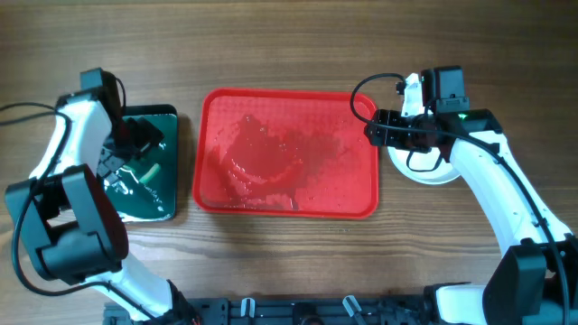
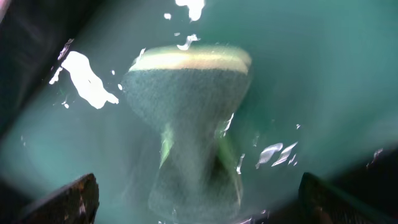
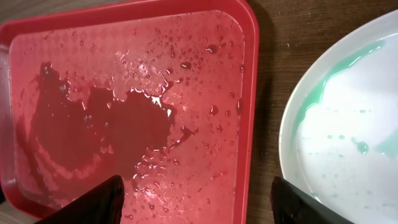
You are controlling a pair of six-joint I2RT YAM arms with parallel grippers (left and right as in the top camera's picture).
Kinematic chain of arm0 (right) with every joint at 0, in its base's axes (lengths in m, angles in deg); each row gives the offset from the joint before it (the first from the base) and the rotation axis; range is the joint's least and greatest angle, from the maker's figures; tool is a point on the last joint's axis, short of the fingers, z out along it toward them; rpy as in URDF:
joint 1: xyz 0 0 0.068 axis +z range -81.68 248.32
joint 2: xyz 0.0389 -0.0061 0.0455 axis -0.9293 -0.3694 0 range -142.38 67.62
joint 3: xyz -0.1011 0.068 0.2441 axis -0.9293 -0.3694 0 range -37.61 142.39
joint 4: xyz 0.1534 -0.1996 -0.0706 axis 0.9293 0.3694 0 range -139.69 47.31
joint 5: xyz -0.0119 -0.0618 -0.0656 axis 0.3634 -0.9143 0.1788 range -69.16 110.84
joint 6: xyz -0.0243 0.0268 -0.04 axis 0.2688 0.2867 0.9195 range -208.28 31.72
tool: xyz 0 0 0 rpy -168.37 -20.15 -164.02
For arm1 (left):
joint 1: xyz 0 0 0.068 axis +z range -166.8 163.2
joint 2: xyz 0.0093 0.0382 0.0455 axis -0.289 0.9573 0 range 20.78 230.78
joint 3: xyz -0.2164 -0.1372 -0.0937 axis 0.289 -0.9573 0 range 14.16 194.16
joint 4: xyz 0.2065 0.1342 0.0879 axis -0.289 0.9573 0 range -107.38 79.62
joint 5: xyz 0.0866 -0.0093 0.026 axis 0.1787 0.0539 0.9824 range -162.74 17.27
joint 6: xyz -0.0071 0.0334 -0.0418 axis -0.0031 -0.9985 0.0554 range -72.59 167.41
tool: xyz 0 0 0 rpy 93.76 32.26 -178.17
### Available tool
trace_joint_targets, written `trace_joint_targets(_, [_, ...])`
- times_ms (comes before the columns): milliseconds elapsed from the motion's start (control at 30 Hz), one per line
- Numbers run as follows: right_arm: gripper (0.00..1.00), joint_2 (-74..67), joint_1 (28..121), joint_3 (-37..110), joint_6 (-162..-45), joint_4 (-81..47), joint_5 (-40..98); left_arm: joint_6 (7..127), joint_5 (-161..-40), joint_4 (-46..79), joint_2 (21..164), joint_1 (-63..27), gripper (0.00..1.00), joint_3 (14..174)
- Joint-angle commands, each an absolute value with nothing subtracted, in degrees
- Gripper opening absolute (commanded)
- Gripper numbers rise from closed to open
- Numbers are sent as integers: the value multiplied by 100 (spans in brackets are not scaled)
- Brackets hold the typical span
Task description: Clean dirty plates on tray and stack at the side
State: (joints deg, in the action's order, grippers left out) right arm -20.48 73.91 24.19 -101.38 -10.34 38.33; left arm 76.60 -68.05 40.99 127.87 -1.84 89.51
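The red tray [image 1: 287,153] sits mid-table, wet, with no plate on it; it fills the left of the right wrist view [image 3: 124,93]. A white plate [image 1: 432,171] lies on the table just right of the tray, partly under my right arm. In the right wrist view the plate [image 3: 348,124] carries green smears and droplets. I cannot tell if more plates lie beneath it. My right gripper [image 1: 373,134] [image 3: 199,202] is open and empty over the tray's right rim. My left gripper [image 1: 135,146] [image 2: 199,202] is open over a green-and-yellow sponge [image 2: 189,118], which is blurred.
The smaller dark green tray [image 1: 149,194] stands left of the red tray and holds shiny green liquid [image 2: 323,74] and the sponge [image 1: 150,169]. Bare wooden table surrounds both trays. Cables trail from both arms.
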Motion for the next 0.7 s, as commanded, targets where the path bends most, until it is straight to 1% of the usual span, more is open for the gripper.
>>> trace_joint_targets(0, [77,-1847,7415,2876,-10011,-850,3728,7633,-6824,4829,12090,-250,100,10313])
trace_joint_targets(33, [77,-1792,7415,3035,-9989,-756,3711,7636,-6833,5091,11915,-326,100,10687])
trace_joint_targets(67, [80,-1689,7415,3263,-9882,-606,3713,7636,-6901,5299,11670,-457,100,11023])
trace_joint_targets(100, [81,-1497,7415,3547,-9874,-411,3575,7633,-6975,5290,11356,-630,100,11181])
trace_joint_targets(200, [85,-824,7415,4237,-9874,76,2773,7631,-7012,5259,10717,-1012,100,11181])
trace_joint_targets(233, [91,-406,7415,4296,-9874,96,2675,7631,-7015,5257,10612,-1095,100,11178])
trace_joint_targets(267, [99,-92,7415,4296,-9878,103,2679,7631,-7012,5257,10599,-1095,100,11178])
trace_joint_targets(467, [100,1561,7415,4296,-9880,210,2681,7631,-7015,5257,10606,-1095,100,11178])
trace_joint_targets(600, [100,1749,7415,4296,-9563,697,2378,7631,-7012,5257,10606,-1095,100,11178])
trace_joint_targets(667, [100,1749,7415,4294,-9384,662,2382,7631,-7012,5257,10606,-1095,100,11178])
